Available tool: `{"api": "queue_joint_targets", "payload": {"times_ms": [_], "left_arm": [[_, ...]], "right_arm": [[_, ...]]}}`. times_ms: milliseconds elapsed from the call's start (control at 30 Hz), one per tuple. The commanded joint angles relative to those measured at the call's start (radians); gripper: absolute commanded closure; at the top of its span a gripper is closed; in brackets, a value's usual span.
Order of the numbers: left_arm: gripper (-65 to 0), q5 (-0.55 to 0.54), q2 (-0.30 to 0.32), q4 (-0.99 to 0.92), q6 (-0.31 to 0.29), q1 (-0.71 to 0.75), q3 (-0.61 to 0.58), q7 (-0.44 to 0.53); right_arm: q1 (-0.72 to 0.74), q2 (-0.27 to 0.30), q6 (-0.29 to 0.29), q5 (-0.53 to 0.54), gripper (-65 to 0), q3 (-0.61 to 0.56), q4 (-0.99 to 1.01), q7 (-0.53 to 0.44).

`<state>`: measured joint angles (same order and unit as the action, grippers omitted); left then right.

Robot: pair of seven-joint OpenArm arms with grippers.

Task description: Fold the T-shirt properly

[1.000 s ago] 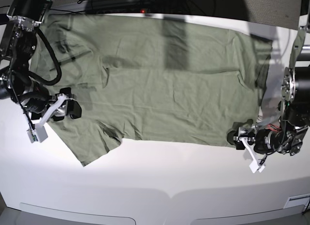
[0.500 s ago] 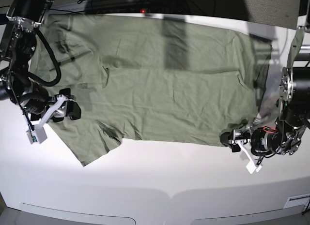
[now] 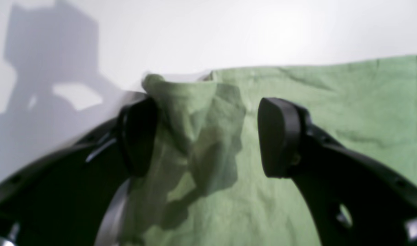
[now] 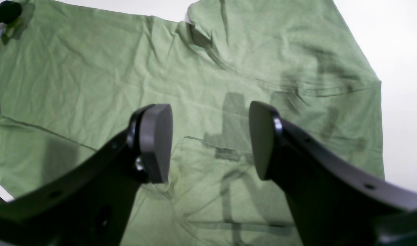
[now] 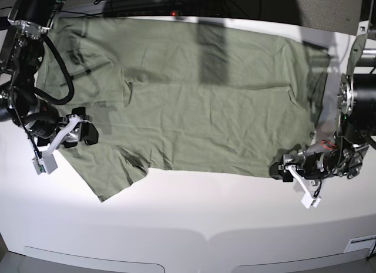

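The olive-green T-shirt (image 5: 205,120) lies spread flat and lightly wrinkled on the white table (image 5: 194,214), with its hem to the right and a sleeve (image 5: 114,176) at the lower left. My left gripper (image 5: 281,169) is open at the shirt's lower right hem corner. In the left wrist view the gripper (image 3: 208,136) straddles a small raised bunch of cloth (image 3: 181,109) that lies against one finger. My right gripper (image 5: 87,125) is open at the shirt's left edge. In the right wrist view it (image 4: 210,141) hovers over the cloth (image 4: 92,78).
The table's curved front edge (image 5: 205,235) runs along the bottom. Dark cables and equipment (image 5: 176,0) sit behind the shirt's far edge. The right arm's black cable loop (image 5: 64,67) hangs over the shirt's upper left part.
My left gripper has shifted slightly left along the hem corner and turned a little. The right arm and the shirt's spread have stayed the same.
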<state>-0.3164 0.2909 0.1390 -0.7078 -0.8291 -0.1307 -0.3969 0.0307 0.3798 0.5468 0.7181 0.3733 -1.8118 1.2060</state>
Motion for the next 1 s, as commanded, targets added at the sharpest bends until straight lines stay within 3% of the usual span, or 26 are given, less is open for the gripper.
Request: {"api": "queue_joint_targets", "payload": {"times_ms": [0,233,300,400,433,600,800,967], "left_arm": [[-45.0,0.013,0.006,0.003,0.01,-0.001,0.001,-0.026],[-41.8,0.013,0.006,0.005,0.01,0.028,0.001,-0.012],[-32.3,0.013,0.006,0.005,0.01,0.028,0.001,0.01],[-5.1,0.013,0.006,0.005,0.01,0.028,0.001,0.016],[0.0,0.013,0.006,0.005,0.01,0.028,0.001,0.022],[0.0,0.01,0.006,0.005,0.01,0.028,0.001,0.085],[0.0,-0.003,0.005,0.005,0.01,0.028,0.001,0.114],[0.0,-0.035,0.005,0.01,0.01,0.028,0.001,0.114]], "right_arm": [[0.019,0.016,0.0,0.019,-36.2,0.006,-0.015,-0.012],[0.019,0.016,0.0,0.019,-36.2,0.006,-0.015,-0.011],[0.019,0.016,0.0,0.019,-36.2,0.006,-0.015,-0.011],[0.019,0.016,0.0,0.019,-36.2,0.006,-0.015,-0.011],[0.019,0.016,0.0,0.019,-36.2,0.006,-0.015,-0.011],[0.019,0.016,0.001,0.012,-36.2,0.006,-0.015,-0.013],[0.064,0.017,0.006,-0.226,-36.2,0.006,0.038,-0.163],[0.197,0.016,0.006,-0.24,-36.2,0.005,0.224,-0.166]]}}
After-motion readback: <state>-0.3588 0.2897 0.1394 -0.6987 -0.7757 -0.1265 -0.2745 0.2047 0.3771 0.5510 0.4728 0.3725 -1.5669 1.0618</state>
